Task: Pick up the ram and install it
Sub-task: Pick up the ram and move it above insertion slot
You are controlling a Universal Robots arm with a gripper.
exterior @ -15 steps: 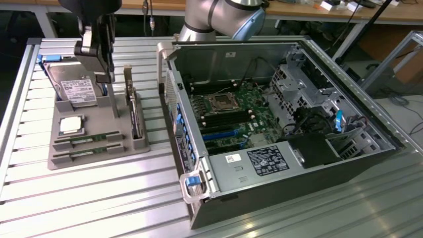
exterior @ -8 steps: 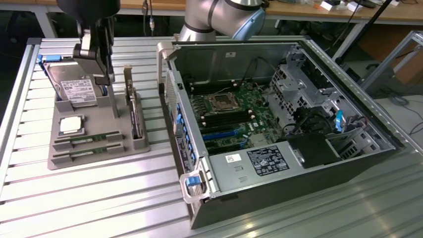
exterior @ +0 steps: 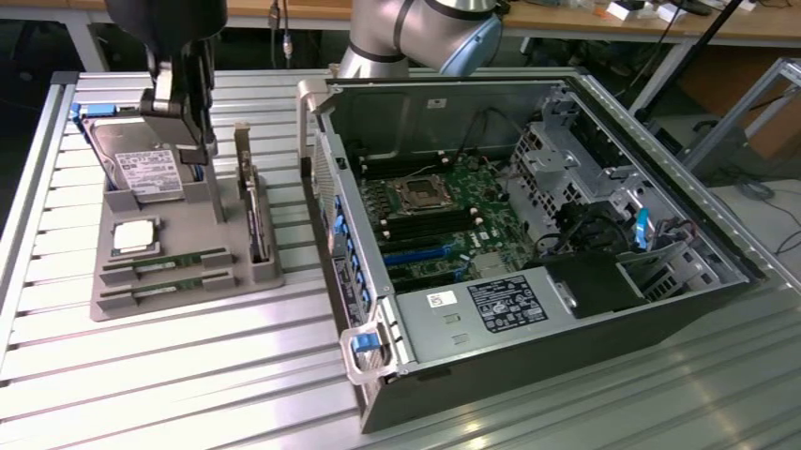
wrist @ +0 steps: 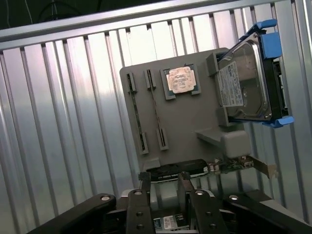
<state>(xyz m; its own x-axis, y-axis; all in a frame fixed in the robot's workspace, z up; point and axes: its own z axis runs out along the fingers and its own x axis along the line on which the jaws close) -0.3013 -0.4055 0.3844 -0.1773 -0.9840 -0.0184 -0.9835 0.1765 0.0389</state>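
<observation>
Two ram sticks stand on edge in slots of the grey holder tray [exterior: 188, 281]: one ram stick [exterior: 165, 264] and a second [exterior: 160, 292] nearer the table's front. In the wrist view they are thin dark strips, one ram stick [wrist: 137, 114] beside the other [wrist: 156, 109]. My gripper [exterior: 194, 131] hangs high above the tray's expansion card side, away from the hard drive. Seen from the wrist, the gripper [wrist: 163, 183] is open, its two fingers [wrist: 144, 183] apart and nothing held between them.
The tray also carries a silver hard drive [exterior: 148, 169], a square processor chip [exterior: 135, 236] and an upright expansion card [exterior: 254, 220]. An open computer case [exterior: 701, 234] lies at the exterior view's right, its motherboard [exterior: 451, 220] exposed. The slatted metal table [exterior: 188, 375] surrounds both.
</observation>
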